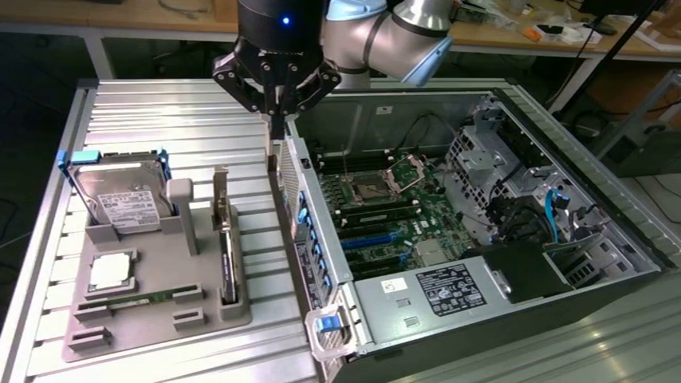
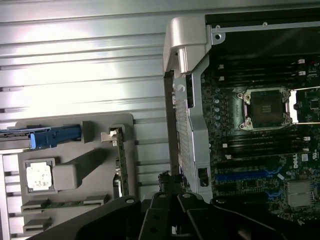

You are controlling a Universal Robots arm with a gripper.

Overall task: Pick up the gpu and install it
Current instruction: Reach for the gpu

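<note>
**Entry: gpu on edge in grey tray; gripper apart from it, above the open computer case.**

We record a ribbed silver metal surface carrying tray and case side by side, the tray toward the exterior view's left. The gpu stands in its slot, pale bracket at its far end, just beside a hard drive. A processor and a green memory stick lie in the same tray. We see the jaws drawn together, their tips over the case wall nearest the tray. The case lies on its side, motherboard exposed. Behind the surface we note a cluttered wooden bench and dark floor.
</note>
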